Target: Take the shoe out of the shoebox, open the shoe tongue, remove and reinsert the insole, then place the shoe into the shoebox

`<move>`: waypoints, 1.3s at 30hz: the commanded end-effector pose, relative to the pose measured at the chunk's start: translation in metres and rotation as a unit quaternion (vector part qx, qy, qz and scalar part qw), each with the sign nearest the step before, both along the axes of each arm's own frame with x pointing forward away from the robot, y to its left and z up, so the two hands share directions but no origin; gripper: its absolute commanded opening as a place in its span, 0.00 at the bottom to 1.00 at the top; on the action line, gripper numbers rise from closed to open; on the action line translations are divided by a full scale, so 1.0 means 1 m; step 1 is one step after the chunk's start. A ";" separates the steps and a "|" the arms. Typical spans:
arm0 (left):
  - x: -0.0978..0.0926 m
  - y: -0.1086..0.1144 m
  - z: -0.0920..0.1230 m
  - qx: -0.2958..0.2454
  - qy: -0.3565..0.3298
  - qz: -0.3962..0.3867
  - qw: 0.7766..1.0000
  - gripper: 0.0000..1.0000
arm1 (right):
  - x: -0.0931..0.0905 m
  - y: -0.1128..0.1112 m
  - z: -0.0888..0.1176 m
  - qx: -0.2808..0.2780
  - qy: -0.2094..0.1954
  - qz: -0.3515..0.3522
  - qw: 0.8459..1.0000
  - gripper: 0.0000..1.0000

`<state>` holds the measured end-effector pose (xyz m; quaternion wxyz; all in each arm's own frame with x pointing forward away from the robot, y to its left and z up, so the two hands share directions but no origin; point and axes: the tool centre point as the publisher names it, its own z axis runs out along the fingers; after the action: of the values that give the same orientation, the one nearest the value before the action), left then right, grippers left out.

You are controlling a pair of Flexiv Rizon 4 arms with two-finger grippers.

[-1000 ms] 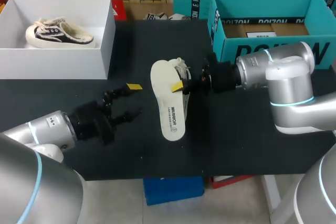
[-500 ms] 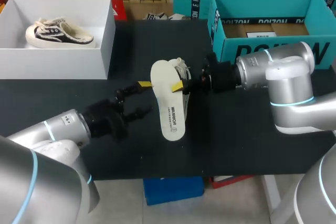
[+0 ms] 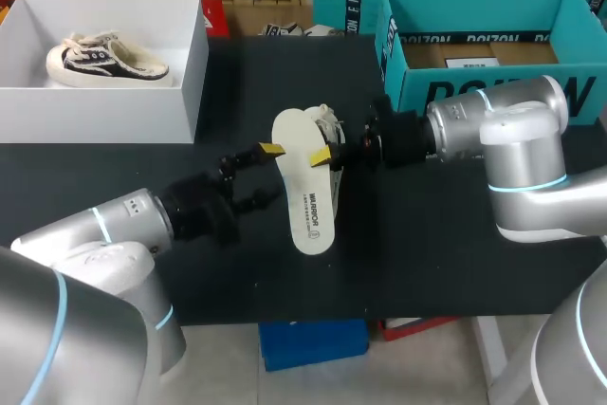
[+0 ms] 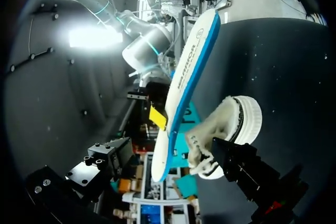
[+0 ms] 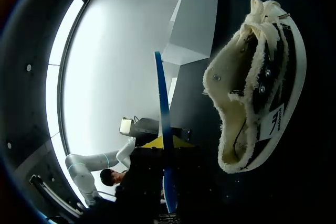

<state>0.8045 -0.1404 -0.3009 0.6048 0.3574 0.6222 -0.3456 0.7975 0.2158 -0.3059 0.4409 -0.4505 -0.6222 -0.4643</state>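
The white insole [image 3: 305,187], blue on its underside [image 4: 185,85], is held flat, white face up, above the black table. My right gripper [image 3: 328,156] is shut on its middle from the right, and the yellow tips [image 5: 164,142] straddle the thin blue edge [image 5: 163,114]. The cream and black shoe [image 3: 329,128] [image 5: 257,93] stands upright on the table, just below the insole. My left gripper [image 3: 269,175] stands open at the insole's left edge, one finger [image 4: 107,156] on each side of the insole's end, not touching it.
A white shoebox [image 3: 180,82] at the back left holds a second shoe [image 3: 106,59]. A teal shoebox [image 3: 391,35] stands at the back right, behind my right arm. The table's front edge runs close below the insole's tip.
My left gripper has moved right and slightly back, from well left of the insole up to its edge, staying open. The right gripper, insole and shoe have not moved.
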 end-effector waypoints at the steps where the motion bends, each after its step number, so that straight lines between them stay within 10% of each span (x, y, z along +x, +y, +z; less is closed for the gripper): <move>1: 0.006 -0.009 -0.001 0.003 0.000 -0.001 1.000 0.89 | 0.000 0.000 0.000 -0.001 0.000 0.000 1.000 0.00; 11: 0.008 -0.015 -0.005 0.004 0.002 -0.005 1.000 0.49 | 0.000 0.000 0.000 -0.001 0.000 0.000 1.000 0.00; 22: 0.012 -0.019 -0.003 -0.001 0.000 -0.002 1.000 0.41 | 0.000 0.000 0.000 -0.001 0.000 0.000 1.000 0.00; 25: 0.013 -0.019 -0.004 -0.004 0.001 -0.002 1.000 0.00 | 0.000 0.000 0.000 -0.001 0.000 0.000 1.000 0.00; 32: 0.013 -0.018 -0.006 -0.007 0.002 -0.004 1.000 0.00 | 0.000 0.000 0.000 -0.001 0.000 0.000 1.000 0.00; 34: 0.012 -0.018 -0.006 -0.007 0.003 -0.005 1.000 0.00 | 0.000 0.000 0.000 0.002 0.001 -0.003 1.000 1.00; 39: 0.010 -0.014 -0.007 -0.006 0.004 -0.005 1.000 0.00 | 0.001 -0.004 0.002 -0.004 0.001 -0.012 1.000 1.00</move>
<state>0.8170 -0.1565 -0.3083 0.6034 0.3551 0.6197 -0.3547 0.8014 0.2134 -0.3063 0.4386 -0.4559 -0.6175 -0.4674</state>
